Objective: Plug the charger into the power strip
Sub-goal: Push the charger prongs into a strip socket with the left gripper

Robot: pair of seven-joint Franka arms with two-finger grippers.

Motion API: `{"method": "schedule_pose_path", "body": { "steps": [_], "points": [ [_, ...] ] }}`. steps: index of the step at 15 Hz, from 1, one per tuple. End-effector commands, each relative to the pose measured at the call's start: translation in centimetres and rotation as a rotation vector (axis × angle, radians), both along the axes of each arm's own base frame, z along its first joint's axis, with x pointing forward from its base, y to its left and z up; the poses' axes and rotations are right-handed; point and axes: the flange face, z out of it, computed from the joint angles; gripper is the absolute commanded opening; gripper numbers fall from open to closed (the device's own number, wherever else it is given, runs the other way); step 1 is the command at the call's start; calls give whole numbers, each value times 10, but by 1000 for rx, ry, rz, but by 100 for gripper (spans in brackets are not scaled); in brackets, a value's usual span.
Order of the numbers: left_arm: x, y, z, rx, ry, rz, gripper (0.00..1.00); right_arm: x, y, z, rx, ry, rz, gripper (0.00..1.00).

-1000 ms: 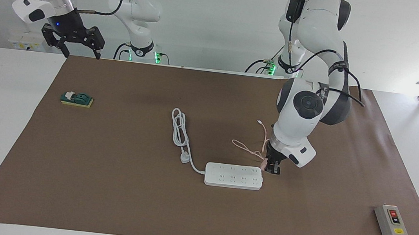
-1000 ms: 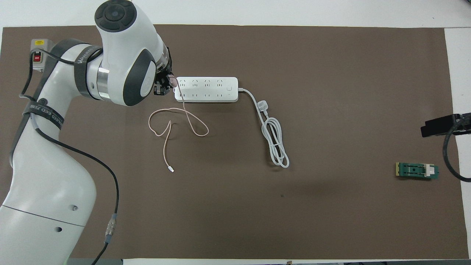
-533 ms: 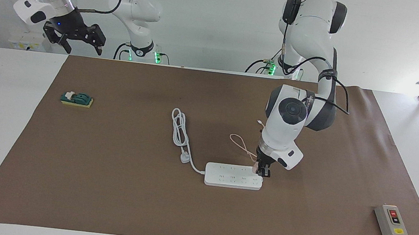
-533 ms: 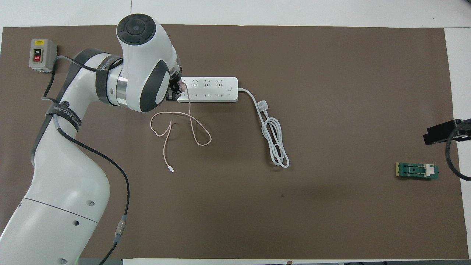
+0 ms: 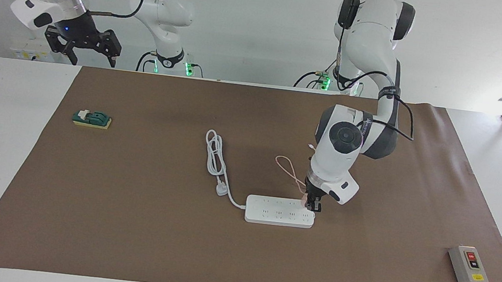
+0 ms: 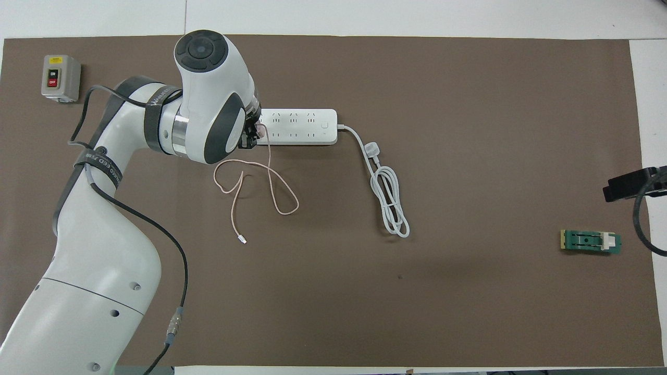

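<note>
Here, in the facing view, the left pincer (image 5: 314,206) sits a little right of the frame's centre, closed on the charger (image 5: 304,203), a small pink cube. It holds the cube at the end of the power strip (image 5: 280,211) toward the left arm's end of the worktop, over the row of outlets nearer the robots; whether the prongs are in a socket cannot be told. The charger's thin pink cable (image 5: 286,168) loops on the brown mat (image 5: 128,221) just above the strip. From the strip's other end a thick white cord (image 5: 216,158) runs up to a coiled bundle, with its white plug (image 5: 222,189) lying beside the strip. The right pincer (image 5: 83,44) hangs open at the upper left of the frame, the right arm waiting. A green block (image 5: 92,119) lies at mid left, and a grey switch box (image 5: 468,265) at the lower right.

In the overhead view, the left pincer (image 6: 251,136) is mostly hidden under its own wrist at the upper left of centre, with a bit of pink charger (image 6: 260,134) showing at the strip's (image 6: 302,126) end. The pink cable (image 6: 260,182) trails down the frame in loops, ending in a small white tip. The white cord (image 6: 388,200) coils at centre. The switch box (image 6: 61,78) is at the upper left, the green block (image 6: 590,241) at the lower right, and a dark part of the right pincer (image 6: 628,183) shows at the right edge.
</note>
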Motion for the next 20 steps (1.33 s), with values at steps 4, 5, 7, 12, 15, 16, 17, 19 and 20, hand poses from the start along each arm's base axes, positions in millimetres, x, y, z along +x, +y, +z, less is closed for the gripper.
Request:
{"method": "schedule_pose_path", "body": {
  "steps": [4,5,7,12,15,16,17,19,20],
  "points": [
    [-7,1,-8,-2,3,23,0,3,-3,3,25,-9,-25,100],
    [-7,1,-10,-3,0,23,0,2,-3,5,23,-14,-25,100],
    [-7,1,-18,-8,-16,25,0,1,-2,6,20,-18,-23,100],
    [-9,-3,-41,-13,-40,34,0,1,-2,6,18,-17,-27,100],
    [-10,-9,-57,-2,-39,30,0,0,-1,6,18,-14,-25,100],
    [-10,-11,-61,0,-40,28,0,0,-2,6,18,-14,-27,100],
    [-9,-10,-60,1,-42,28,0,0,-2,6,18,-14,-27,100],
    [-8,-6,-57,2,-38,32,0,0,-1,6,18,-14,-25,100],
    [-7,-5,-55,0,-39,32,0,0,-1,6,18,-14,-25,100]
  ]
}}
